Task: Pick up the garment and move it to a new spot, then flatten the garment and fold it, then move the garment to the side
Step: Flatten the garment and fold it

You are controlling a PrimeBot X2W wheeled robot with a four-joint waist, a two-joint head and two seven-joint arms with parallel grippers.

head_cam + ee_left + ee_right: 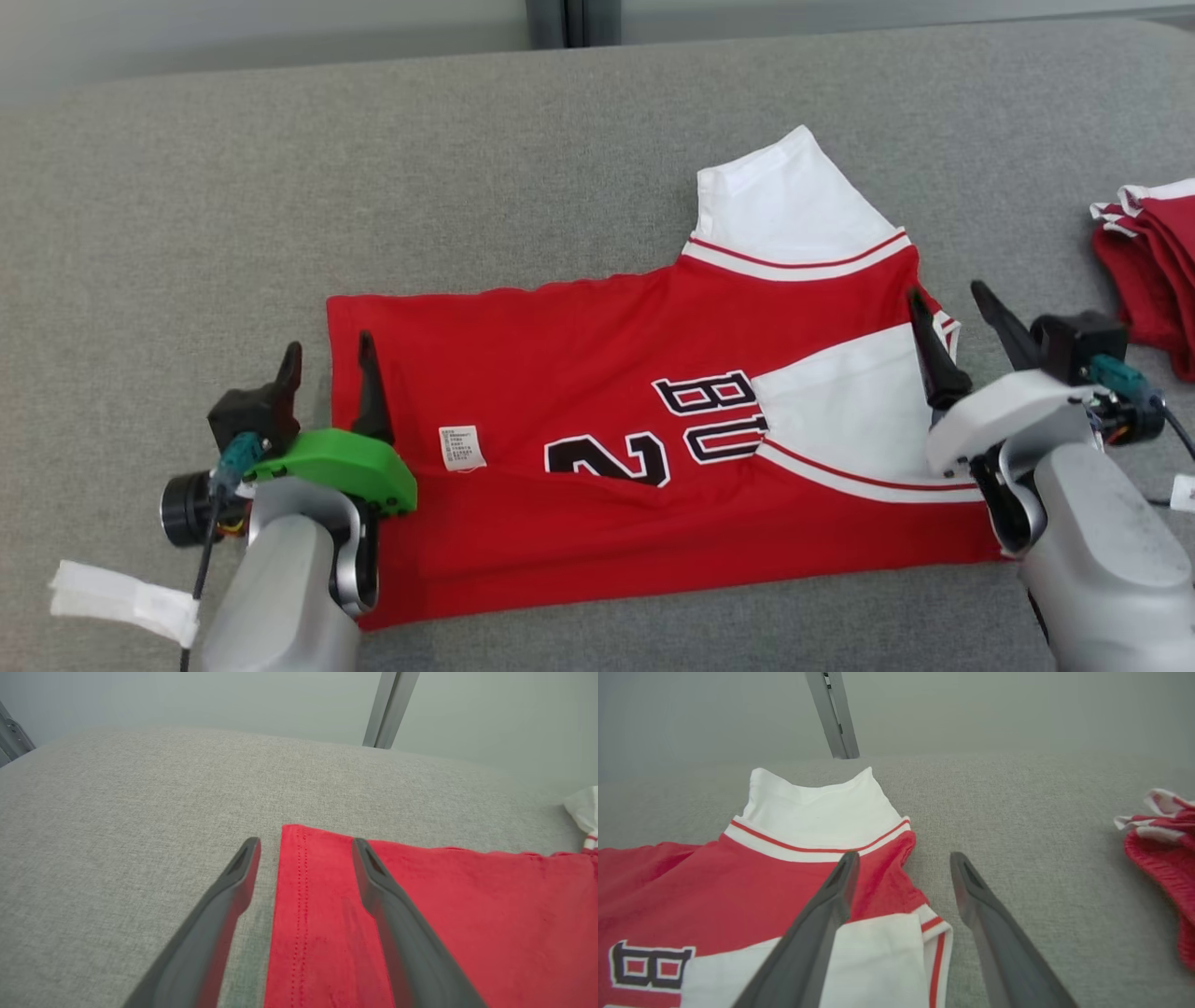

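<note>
The head camera looks down from above and behind the left gripper [327,359] and right gripper [948,303], each wrist camera sits low and close behind its own gripper, facing along the tabletop [560,140], and all share the garment [579,373] between them.

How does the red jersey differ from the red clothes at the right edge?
The jersey lies spread flat; the red clothes sit in a small bunched pile. The jersey shows black lettering and broad white sleeves; the pile shows narrow white trim. The jersey lies between the left gripper and the right gripper; the pile lies beyond the right one. Both are red and white and rest on the grey surface.
</note>
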